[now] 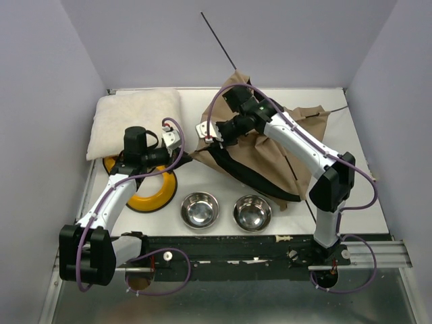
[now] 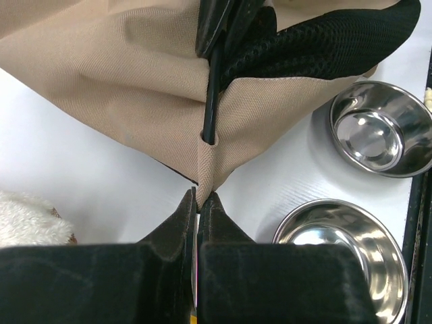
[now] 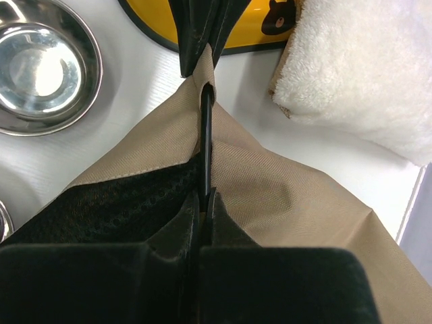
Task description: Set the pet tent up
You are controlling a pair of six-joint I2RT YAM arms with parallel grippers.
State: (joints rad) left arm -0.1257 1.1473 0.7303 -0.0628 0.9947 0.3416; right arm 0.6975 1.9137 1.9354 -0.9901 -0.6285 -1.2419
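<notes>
The left gripper (image 2: 198, 200), clenched, pinches the left corner of the tan pet tent (image 2: 115, 74). The right gripper (image 3: 204, 197) clamps the thin black pole (image 3: 206, 135) entering that corner's pocket.

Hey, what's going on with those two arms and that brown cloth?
Two robot arms are putting up a tan pet tent, which lies crumpled and is not yet standing. The left claw pinches a corner of the fabric. The right claw is shut on a thin black pole whose end sits in a pocket at that corner. A fluffy cushion, a yellow ring and two steel bowls sit nearby.
</notes>
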